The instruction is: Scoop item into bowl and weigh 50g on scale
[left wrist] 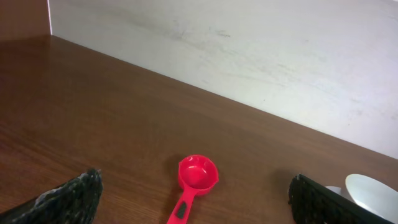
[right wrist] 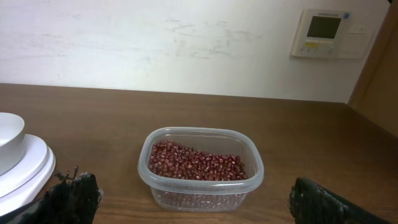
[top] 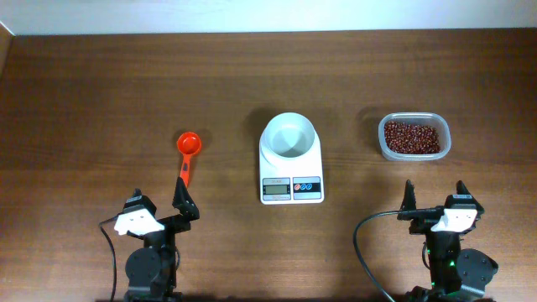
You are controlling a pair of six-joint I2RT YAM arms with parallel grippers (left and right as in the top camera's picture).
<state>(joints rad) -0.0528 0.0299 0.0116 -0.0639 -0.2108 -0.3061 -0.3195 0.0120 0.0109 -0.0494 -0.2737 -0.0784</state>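
While left claw (top: 159,204) and right claw (top: 435,196) hang spread, empty: scoop (top: 188,144) at 9 o'clock of scale (top: 291,190), beans (top: 411,137) at 3; likely hazard, low handle slipping, beans spilling short of bowl (top: 289,137).

dark brown wood-grain table (top: 101,84), slightly glossy under soft light. its far edge sits right against a plain off-white wall (right wrist: 155,43) with faint scuffs. there's a small white control panel (right wrist: 326,32) with a greyish screen on that wall, and a brown wood panel (right wrist: 380,81) just right of it.
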